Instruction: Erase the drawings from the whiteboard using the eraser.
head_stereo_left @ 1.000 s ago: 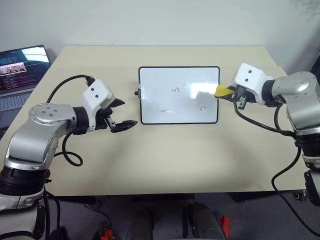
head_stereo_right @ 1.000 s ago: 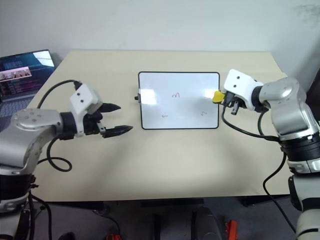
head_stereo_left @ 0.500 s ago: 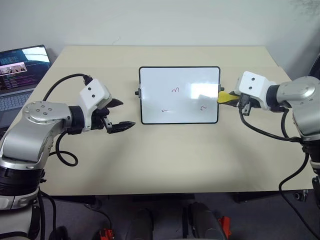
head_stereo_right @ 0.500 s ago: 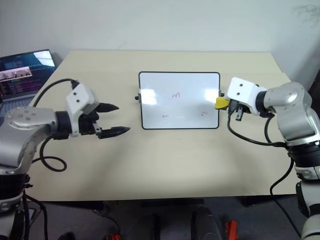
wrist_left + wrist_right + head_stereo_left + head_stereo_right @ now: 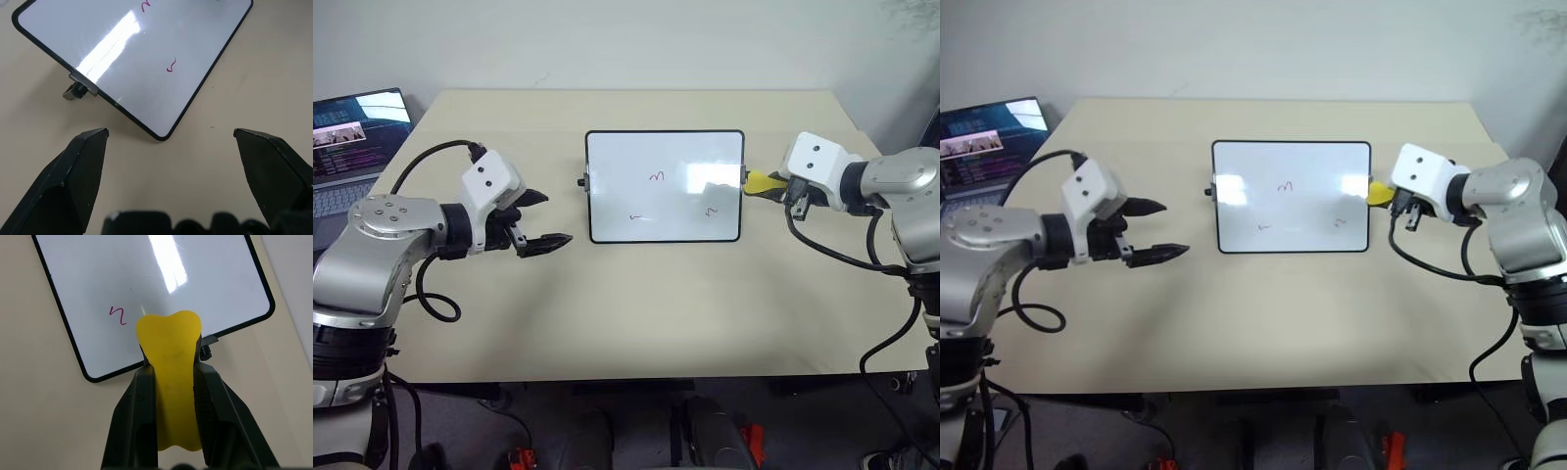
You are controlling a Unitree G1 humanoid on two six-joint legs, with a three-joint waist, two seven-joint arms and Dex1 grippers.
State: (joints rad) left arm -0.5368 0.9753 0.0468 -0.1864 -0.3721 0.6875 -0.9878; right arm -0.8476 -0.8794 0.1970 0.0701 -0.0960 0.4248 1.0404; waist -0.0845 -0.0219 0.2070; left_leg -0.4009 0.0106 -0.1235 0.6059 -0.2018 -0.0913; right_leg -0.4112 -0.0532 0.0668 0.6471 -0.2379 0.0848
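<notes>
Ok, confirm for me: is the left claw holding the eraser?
No, the left claw is open and empty beside the whiteboard; the yellow eraser sits clamped in the right claw.

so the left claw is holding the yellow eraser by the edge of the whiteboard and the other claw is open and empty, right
Not quite: the right claw grips the yellow eraser at the whiteboard's edge, as the right wrist view shows. The left claw is the open, empty one.

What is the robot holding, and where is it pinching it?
The right gripper pinches the yellow eraser by its two long sides, its front end sticking out past the fingers. The left gripper holds nothing.
</notes>
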